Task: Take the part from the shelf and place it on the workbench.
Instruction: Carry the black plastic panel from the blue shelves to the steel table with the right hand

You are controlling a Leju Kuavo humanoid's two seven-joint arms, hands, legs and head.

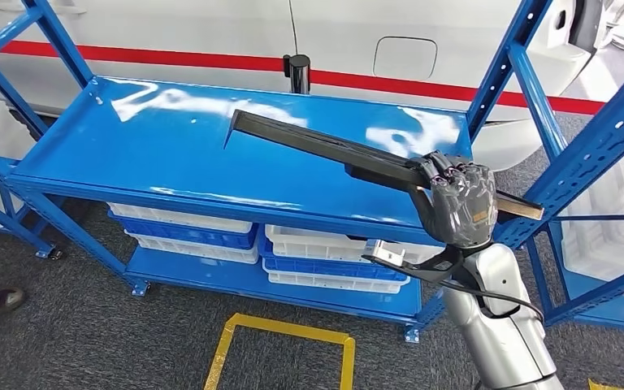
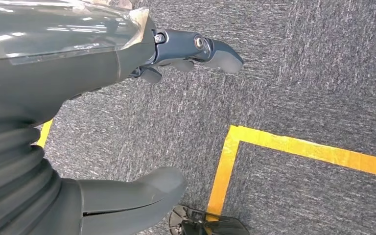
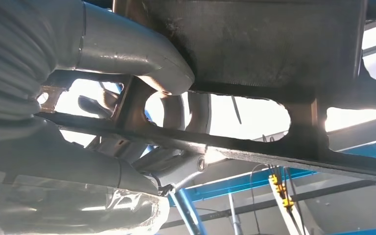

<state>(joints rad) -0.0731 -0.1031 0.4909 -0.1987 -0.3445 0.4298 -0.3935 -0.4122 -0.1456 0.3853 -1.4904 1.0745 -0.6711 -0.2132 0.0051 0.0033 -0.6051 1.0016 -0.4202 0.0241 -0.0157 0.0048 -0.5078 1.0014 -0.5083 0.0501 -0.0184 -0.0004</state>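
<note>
Head view, right hand [image 1: 463,203] gripping part [image 1: 317,142], over shelf [image 1: 130,154] edge

Your dark grey right robot hand [image 1: 461,203] grips a black part [image 1: 317,145]; beneath it, a glossy blue shelf [image 1: 154,138] and white-and-blue bins [image 1: 191,230].

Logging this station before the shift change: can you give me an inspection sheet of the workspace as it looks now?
Surface: blue shelf top, glossy, bare apart from the part.
Job's things: long black part angled over the shelf, far tip low.
Clutter: white and blue bins stacked below.
Hands: right robot hand grips the part's near end; left robot hand hangs over carpet, holding nothing.
Cables: black cable at right wrist.
Surroundings: grey carpet, yellow floor tape, white vehicle body.
</note>
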